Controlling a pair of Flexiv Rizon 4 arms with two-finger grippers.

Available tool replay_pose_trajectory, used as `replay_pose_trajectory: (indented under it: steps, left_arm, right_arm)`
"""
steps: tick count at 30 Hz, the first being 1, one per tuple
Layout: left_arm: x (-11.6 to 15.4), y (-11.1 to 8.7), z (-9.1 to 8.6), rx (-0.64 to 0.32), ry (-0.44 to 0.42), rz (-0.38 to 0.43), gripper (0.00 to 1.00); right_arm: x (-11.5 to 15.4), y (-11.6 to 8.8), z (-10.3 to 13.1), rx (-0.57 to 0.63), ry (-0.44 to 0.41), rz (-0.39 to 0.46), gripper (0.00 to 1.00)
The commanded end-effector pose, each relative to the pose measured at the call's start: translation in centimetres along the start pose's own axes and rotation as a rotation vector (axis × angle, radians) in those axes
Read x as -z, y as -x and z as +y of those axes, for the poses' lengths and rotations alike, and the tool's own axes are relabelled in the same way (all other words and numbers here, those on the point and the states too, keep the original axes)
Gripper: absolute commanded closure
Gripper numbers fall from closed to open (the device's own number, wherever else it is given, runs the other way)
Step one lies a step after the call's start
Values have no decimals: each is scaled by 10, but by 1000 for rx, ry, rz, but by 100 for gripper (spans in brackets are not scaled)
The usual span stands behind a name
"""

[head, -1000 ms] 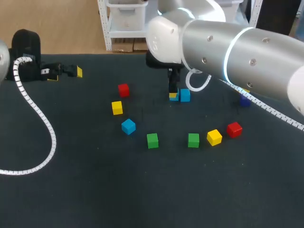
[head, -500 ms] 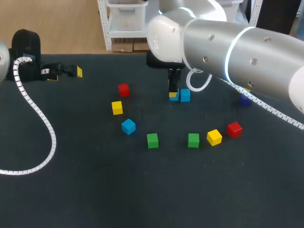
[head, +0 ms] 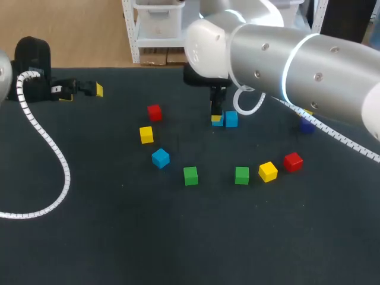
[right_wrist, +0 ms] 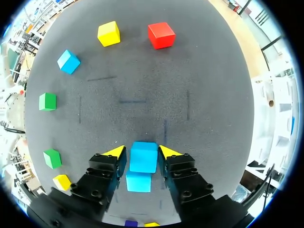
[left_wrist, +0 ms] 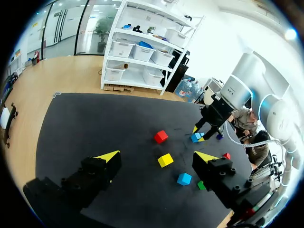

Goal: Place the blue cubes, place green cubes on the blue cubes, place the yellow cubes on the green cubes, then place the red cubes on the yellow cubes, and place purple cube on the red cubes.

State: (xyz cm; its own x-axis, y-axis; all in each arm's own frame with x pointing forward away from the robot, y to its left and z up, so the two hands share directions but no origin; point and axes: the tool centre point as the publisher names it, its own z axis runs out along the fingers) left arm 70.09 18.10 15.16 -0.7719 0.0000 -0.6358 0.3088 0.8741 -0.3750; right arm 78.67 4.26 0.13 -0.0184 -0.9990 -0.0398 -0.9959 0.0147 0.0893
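right claw [right_wrist: 142, 153] clenched on a small blue cube [right_wrist: 143, 159], far-centre of dark surface [head: 119, 237] | second blue cube [head: 231, 119] just right of it | left claw [head: 83, 90] released, far left

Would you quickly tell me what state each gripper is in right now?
Left gripper: open, holding nothing.
Right gripper: closed on a blue cube.

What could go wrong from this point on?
The right claw grips a blue cube; if it twists on release, the cubes stacked on it later may lean. The purple cube lies half hidden by the right arm, so a sweep could knock it.
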Motion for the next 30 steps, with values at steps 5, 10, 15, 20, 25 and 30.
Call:
replay_pose_trajectory:
  steps: [5, 10, 15, 20, 25, 30]
  left_arm:
    - [1, -2, 3, -3, -12, -7, 0]
    - [1, -2, 3, -3, -12, -7, 0]
    - [1, -2, 3, -3, -12, -7, 0]
    - [1, -2, 3, -3, -12, -7, 0]
    - [1, -2, 3, -3, -12, -7, 0]
    - [1, -2, 3, -3, -12, -7, 0]
  right_arm:
    - [0, 1, 0, 4, 3, -3, 64]
    - [-1, 1, 0, 3, 5, -5, 57]
    - [-1, 1, 0, -1, 3, -6, 38]
    - [0, -1, -1, -10, -2, -8, 4]
    - [0, -2, -2, -19, -4, 2, 13]
    - [0, -3, -2, -24, -6, 4, 47]
